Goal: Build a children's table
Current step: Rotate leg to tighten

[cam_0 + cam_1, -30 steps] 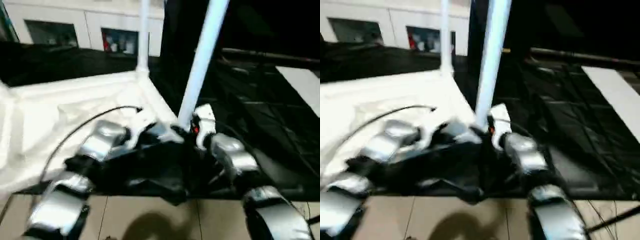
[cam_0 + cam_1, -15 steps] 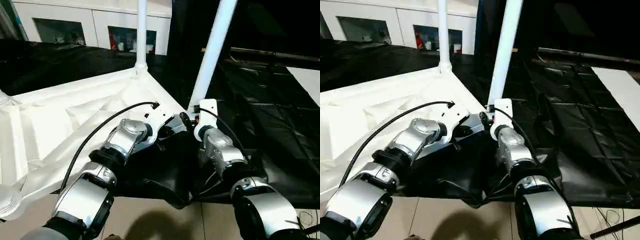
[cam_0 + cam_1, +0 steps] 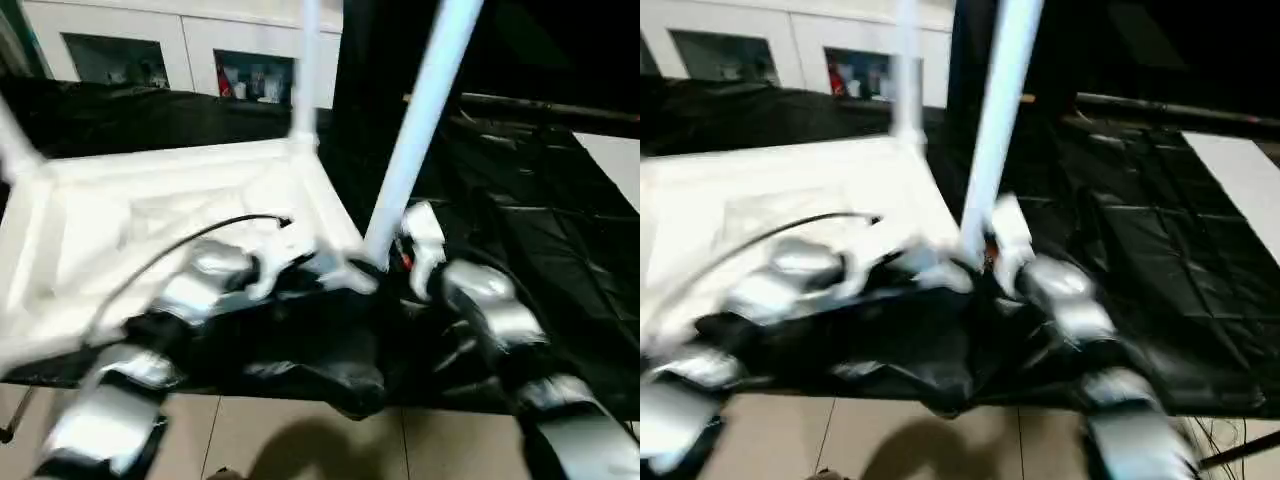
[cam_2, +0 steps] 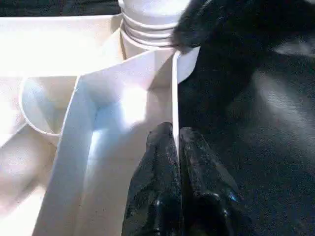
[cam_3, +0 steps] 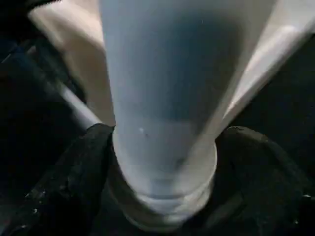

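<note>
Two black fingers of the left gripper are pinched together on the thin white edge wall of the tabletop, a detail the left wrist view gives close up, with a ribbed corner socket beyond. Around the near leg, the right gripper stands wide, one finger on each side of the tube at its ringed base; whether the fingers press it cannot be told. From the head views, blurred, both silver forearms meet at centre frame, at the tabletop's near corner, where that leg rises toward the upper right. A second leg stands at the far corner, top centre. Black sheeting covers the table at right.
</note>
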Tool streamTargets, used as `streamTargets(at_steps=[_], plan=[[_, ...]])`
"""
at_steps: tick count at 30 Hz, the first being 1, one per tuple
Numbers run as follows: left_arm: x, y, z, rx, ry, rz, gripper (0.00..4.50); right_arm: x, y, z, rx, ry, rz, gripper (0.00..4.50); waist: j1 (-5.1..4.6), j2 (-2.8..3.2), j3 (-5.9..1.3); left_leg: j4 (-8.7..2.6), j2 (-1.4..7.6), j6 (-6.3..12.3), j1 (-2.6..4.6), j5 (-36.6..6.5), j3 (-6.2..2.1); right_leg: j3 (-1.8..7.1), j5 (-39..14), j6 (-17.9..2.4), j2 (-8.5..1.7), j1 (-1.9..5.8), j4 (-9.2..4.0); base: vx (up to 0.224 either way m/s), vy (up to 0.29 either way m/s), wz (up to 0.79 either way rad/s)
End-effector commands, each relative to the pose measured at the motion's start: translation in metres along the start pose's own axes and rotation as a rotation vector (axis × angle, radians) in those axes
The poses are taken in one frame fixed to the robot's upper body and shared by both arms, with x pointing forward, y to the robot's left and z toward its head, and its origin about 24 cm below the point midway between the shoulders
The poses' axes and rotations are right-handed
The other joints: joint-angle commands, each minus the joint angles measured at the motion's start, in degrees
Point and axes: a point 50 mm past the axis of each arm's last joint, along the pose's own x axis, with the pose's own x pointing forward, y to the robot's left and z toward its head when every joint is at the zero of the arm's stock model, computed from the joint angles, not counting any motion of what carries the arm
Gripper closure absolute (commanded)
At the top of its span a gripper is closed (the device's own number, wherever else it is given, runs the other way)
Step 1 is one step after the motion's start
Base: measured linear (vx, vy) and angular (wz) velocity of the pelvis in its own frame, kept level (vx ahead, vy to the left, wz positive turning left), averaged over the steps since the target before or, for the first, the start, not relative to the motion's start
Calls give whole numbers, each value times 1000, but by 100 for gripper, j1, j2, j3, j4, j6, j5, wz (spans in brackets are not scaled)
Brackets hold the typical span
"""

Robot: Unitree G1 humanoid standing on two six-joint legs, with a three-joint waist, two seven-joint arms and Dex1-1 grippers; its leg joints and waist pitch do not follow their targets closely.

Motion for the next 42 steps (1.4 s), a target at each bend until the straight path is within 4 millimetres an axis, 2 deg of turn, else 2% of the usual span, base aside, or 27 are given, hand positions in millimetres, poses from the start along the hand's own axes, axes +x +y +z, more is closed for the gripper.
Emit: streamTargets(at_steps=[1, 8, 9, 10, 12, 15, 16, 19, 23, 26, 28, 30, 31, 32, 33, 35, 36, 38, 39, 41, 42], plan=[[7, -16, -3, -5, -14, -147, 450, -8, 1, 4, -37, 28, 77, 67, 12, -16, -343, -353, 176, 426, 55, -955, -10, 265, -696, -1340, -366, 316, -355, 0, 0, 0], [-2, -21, -1, -11, -24, -228, 450, -13, 6, 5, -17, 47, 151, 67, -7, -5, -327, -370, 179, 279, 68, -1105, -11, 270, -1000, -1326, -367, 284, -379, 0, 0, 0], [-2, -21, -1, -8, -26, -227, 450, -12, 8, 6, -9, 48, 170, 94, -8, -13, -331, -365, 174, 268, 66, -1086, -12, 272, -1001, -1313, -365, 290, -378, 0, 0, 0], [-2, -21, -1, -8, -26, -227, 450, -12, 8, 6, -8, 48, 170, 103, -6, -8, -331, -365, 176, 272, 69, -1053, -11, 272, -965, -1315, -365, 287, -376, 0, 0, 0], [-2, -22, -1, -8, -25, -227, 450, -12, 10, 6, -1, 53, 186, 108, -7, -27, -337, -359, 172, 286, 59, -1004, -10, 269, -910, -1308, -365, 295, -367, 0, 0, 0], [-3, -22, -2, -11, -24, -228, 450, -13, 11, 5, 3, 65, 197, 121, -5, -28, -342, -349, 166, 306, 61, -923, -6, 270, -815, -1322, -363, 296, -355, 0, 0, 0], [-3, -23, -2, -13, -23, -230, 450, -13, 11, 5, 4, 69, 199, 142, -2, -27, -342, -350, 168, 311, 61, -909, -8, 269, -796, -1325, -362, 299, -350, 0, 0, 0], [-4, -24, -3, -19, -18, -232, 450, -14, 12, 5, 11, 72, 200, 165, -6, -30, -344, -348, 171, 328, 61, -870, -7, 268, -738, -1337, -362, 302, -343, 0, 0, 0], [-4, -24, -4, -29, -19, -223, 450, -12, 10, 4, 34, 57, 167, 178, -8, -26, -341, -348, 167, 296, 67, -898, -6, 269, -816, -1324, -362, 296, -352, 0, 0, 0], [0, -21, -5, -49, -17, -181, 450, -8, 6, 0, 85, 40, 87, 183, -22, -24, -337, -353, 165, 243, 64, -948, -11, 270, -907, -1303, -364, 290, -359, 0, 0, 0], [6, -11, -6, -99, -8, -59, 450, 0, -4, -6, 157, 31, -91, 184, -41, -3, -333, -356, 157, 184, 70, -1045, -14, 271, -1010, -1294, -362, 281, -373, 0, 0, 0], [12, -5, -6, -149, -13, 22, 450, 7, -9, -9, 191, 24, -213, 184, -97, -8, -314, -365, 131, -36, 84, -1311, -21, 265, -1560, -1199, -363, 254, -422, 0, 0, 0], [15, -2, -4, -162, -13, 58, 450, 10, -11, -10, 215, 24, -269, 185, -90, 8, -317, -366, 137, -73, 101, -1360, -30, 266, -1681, -1167, -377, 249, -440, 0, 0, 0], [21, 2, -2, -194, -15, 117, 450, 16, -14, -12, 261, 31, -385, 185, -121, 9, -317, -375, 138, -112, 77, -1404, -44, 268, -1807, -1076, -377, 259, -453, 0, 0, 0], [22, 3, -1, -197, -15, 125, 450, 16, -15, -12, 267, 31, -401, 185, -132, 4, -314, -374, 134, -119, 83, -1431, -41, 270, -1837, -1053, -370, 242, -464, 0, 0, 0], [29, 7, 3, -231, -18, 198, 450, 23, -18, -14, 318, 41, -526, 185, -151, 7, -332, -371, 129, -122, 72, -1374, -50, 267, -1760, -1042, -369, 261, -453, 0, 0, 0], [34, 11, 7, -254, -19, 257, 450, 29, -17, -14, 339, 49, -588, 185, -154, 27, -326, -364, 123, -125, 98, -1392, -37, 270, -1710, -1068, -359, 223, -466, 0, 0, 0], [38, 12, 9, -269, -15, 285, 450, 33, -17, -12, 336, 52, -622, 185, -154, 25, -334, -357, 128, -131, 104, -1414, -30, 270, -1683, -1080, -359, 223, -461, 0, 0, 0], [48, 13, 13, -290, 8, 337, 450, 45, -14, -6, 317, 55, -694, 185, -157, 30, -328, -362, 123, -111, 90, -1435, -26, 271, -1665, -1065, -358, 220, -469, 0, 0, 0], [50, 13, 14, -287, 12, 345, 450, 48, -13, -4, 318, 53, -696, 185, -148, 22, -347, -355, 113, -96, 87, -1405, -30, 267, -1559, -1052, -351, 241, -459, 0, 0, 0], [56, 12, 15, -275, 33, 358, 450, 56, -10, 1, 315, 42, -696, 185, -136, 19, -347, -352, 117, -24, 81, -1368, -21, 268, -1425, -1063, -352, 240, -459, 0, 0, 0]])
